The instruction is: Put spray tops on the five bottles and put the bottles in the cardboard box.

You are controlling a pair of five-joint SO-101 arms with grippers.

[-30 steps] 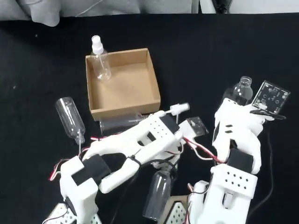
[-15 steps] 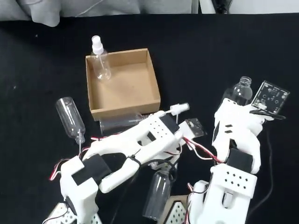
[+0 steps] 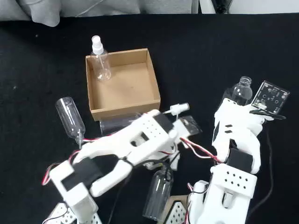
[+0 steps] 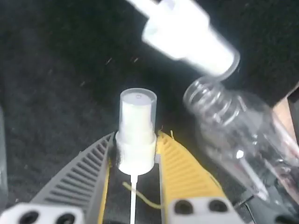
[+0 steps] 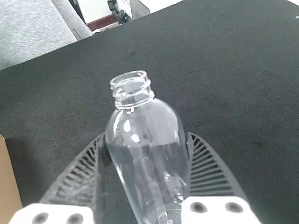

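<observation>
Left gripper (image 4: 135,156): clamped on a spray top (image 4: 136,135), beside an open bottle neck (image 4: 205,100).
Right gripper (image 5: 142,154): gripped an uncapped bottle (image 5: 145,140).
High view: capped bottle (image 3: 100,63) stood at the cardboard box (image 3: 154,84) corner.
Change: left arm (image 3: 135,140) elbow swung lower-left.

Wearing white shells (image 3: 140,137) over black motors (image 3: 81,173); trailing red and white cables (image 3: 198,150) behind the left gripper (image 4: 135,137); showing ribbed grey and yellow fingers (image 4: 180,172), dark ones on the right gripper (image 5: 145,137).

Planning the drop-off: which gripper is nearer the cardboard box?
Left. The left gripper, shut on a spray top, is beside the cardboard box's near right corner; the right gripper, shut on an uncapped bottle, is farther to the right.
</observation>
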